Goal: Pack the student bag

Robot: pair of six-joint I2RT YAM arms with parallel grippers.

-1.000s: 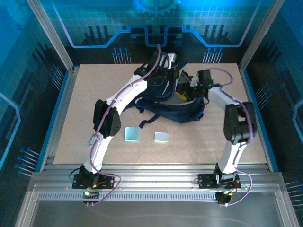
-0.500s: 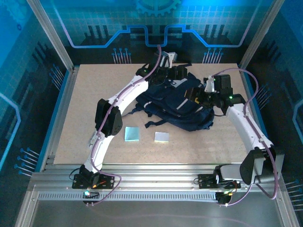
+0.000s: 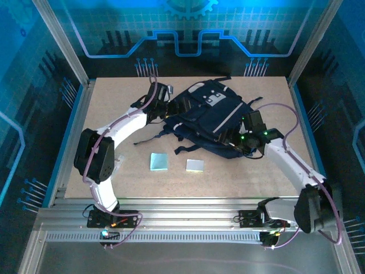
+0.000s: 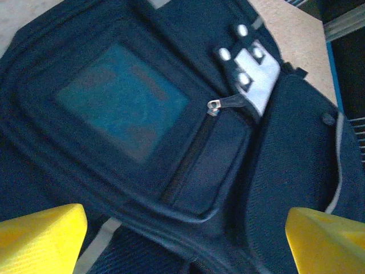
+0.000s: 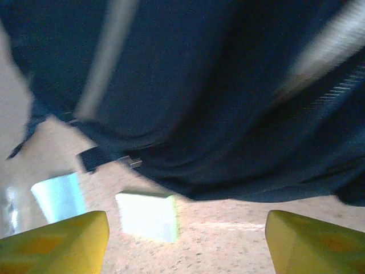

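While its jaws stand wide and empty, the left gripper (image 3: pixel 164 108) hovers just beside the left edge of the student bag (image 3: pixel 208 114). The right gripper (image 3: pixel 235 140), also wide and empty, is at its near right edge, equally close. The bag lies flat between them, lengthwise across the tan table (image 3: pixel 256 177). Two pale pads (image 3: pixel 159 161) lie nearer the arm bases, inside blue-lit walls.

You have a blue pad (image 3: pixel 159 162) and, right of it, a green pad (image 3: pixel 195 165), apart, flat on the table (image 3: pixel 228 184).
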